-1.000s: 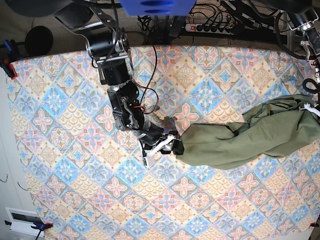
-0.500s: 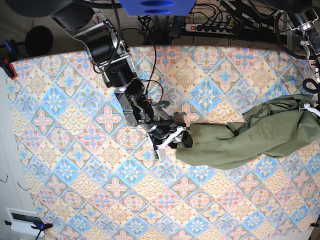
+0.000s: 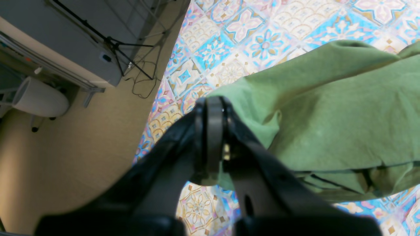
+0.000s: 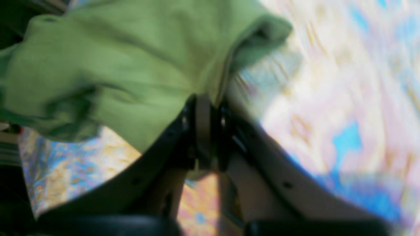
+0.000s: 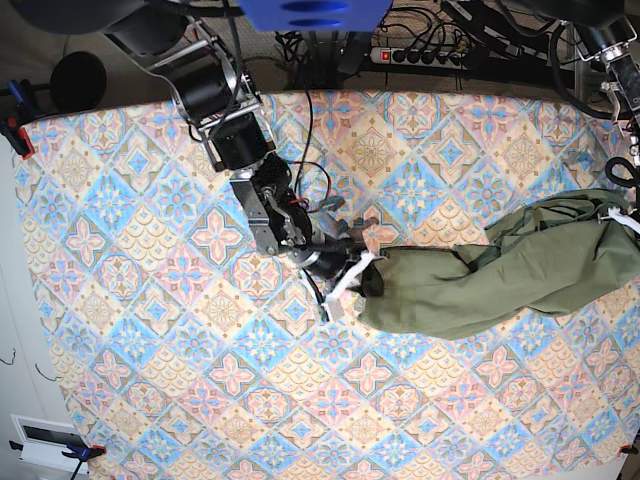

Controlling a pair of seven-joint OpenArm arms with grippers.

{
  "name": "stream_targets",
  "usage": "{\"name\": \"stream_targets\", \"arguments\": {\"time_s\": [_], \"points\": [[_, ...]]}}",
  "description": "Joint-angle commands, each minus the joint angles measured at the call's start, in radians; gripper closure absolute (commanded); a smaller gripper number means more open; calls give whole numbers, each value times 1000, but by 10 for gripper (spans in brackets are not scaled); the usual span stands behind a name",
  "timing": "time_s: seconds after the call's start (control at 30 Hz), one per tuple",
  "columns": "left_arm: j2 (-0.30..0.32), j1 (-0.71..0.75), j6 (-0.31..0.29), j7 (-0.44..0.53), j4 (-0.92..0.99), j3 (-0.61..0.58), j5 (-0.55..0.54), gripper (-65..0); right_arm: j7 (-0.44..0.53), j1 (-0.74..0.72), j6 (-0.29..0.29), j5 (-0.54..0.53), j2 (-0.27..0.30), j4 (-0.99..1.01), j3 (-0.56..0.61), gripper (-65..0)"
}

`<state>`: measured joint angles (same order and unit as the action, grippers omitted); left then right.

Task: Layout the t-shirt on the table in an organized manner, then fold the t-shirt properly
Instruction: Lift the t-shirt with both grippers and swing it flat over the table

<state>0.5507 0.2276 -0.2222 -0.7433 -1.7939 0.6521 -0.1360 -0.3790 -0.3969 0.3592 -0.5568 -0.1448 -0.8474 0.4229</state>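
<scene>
Patterned in blue, pink and cream diamond tiles, the cloth-covered surface (image 5: 150, 330) fills most of the base view; a wrinkled olive-green cotton t-shirt (image 5: 500, 275) lies bunched in a long band from mid-frame to the right edge; at its left end the right pincer (image 5: 362, 272) is pressed together, pinching the fabric; at the far right, the left pincer (image 3: 211, 108) is likewise clamped on a fold of the t-shirt.

The t-shirt (image 5: 500, 270) was plain olive green. The worktop (image 5: 150, 330) wore a cloth of blue, pink and cream diamond tiles with floral medallions. The fingers (image 3: 210, 131) were black.
</scene>
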Motion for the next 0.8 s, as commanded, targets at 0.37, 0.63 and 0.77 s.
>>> {"name": "stream_targets", "arguments": {"time_s": [0.37, 0.63, 0.77], "points": [[-14, -135, 8, 28, -16, 5, 2, 0, -125, 19, 16, -18, -12, -454, -39, -9], [-16, -299, 8, 26, -14, -124, 5, 0, -225, 11, 73, -68, 64, -531, -246, -10], [-16, -419, 8, 21, -10, -203, 3, 0, -225, -20, 77, -174, 142, -494, -352, -10]]}}
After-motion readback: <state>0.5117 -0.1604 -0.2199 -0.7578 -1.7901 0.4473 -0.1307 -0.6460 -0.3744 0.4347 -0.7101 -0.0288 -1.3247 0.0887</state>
